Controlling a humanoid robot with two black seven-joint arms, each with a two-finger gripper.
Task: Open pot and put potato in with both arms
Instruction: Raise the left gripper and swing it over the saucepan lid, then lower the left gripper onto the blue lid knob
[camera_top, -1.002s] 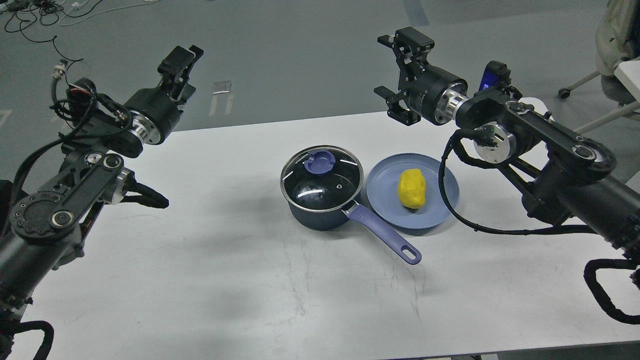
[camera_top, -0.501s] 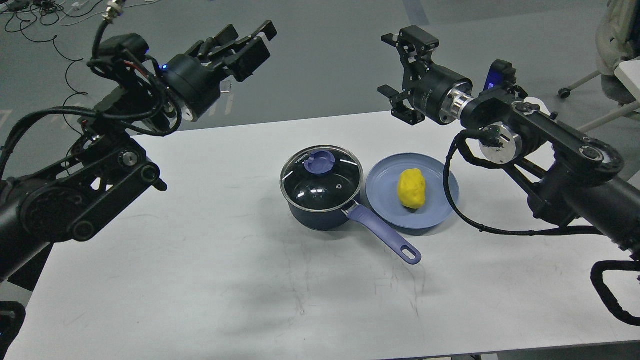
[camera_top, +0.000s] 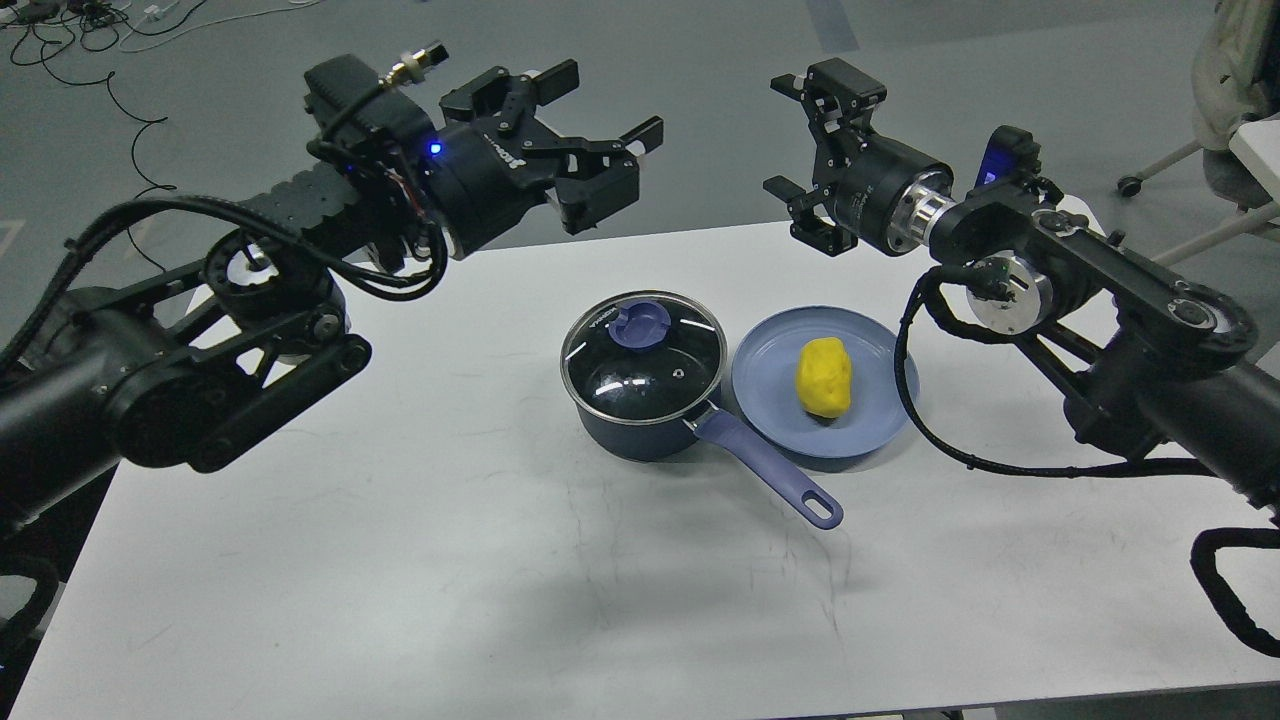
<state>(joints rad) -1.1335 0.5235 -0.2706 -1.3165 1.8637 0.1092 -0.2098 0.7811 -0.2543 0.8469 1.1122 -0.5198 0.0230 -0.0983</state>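
Observation:
The navy pot (camera_top: 640, 435) stands at the table's middle with its glass lid (camera_top: 645, 360) on and the purple knob (camera_top: 640, 323) on top. Its lavender handle (camera_top: 765, 470) points toward the front right. The yellow potato (camera_top: 824, 377) lies on a blue plate (camera_top: 770, 400) just right of the pot. My left gripper (camera_top: 610, 105) is open and empty, high above the table's far edge, up and left of the lid. My right gripper (camera_top: 790, 135) is open and empty, high behind the plate.
The white table (camera_top: 450, 560) bears only the pot and plate. Cables (camera_top: 80, 20) lie on the grey floor at the far left. A chair base (camera_top: 1160, 165) and a white table corner (camera_top: 1260, 150) stand at the far right.
My left arm has swung right and inward, bringing its open gripper from the far left to above the table's far edge near the pot. My right gripper has shifted slightly right.

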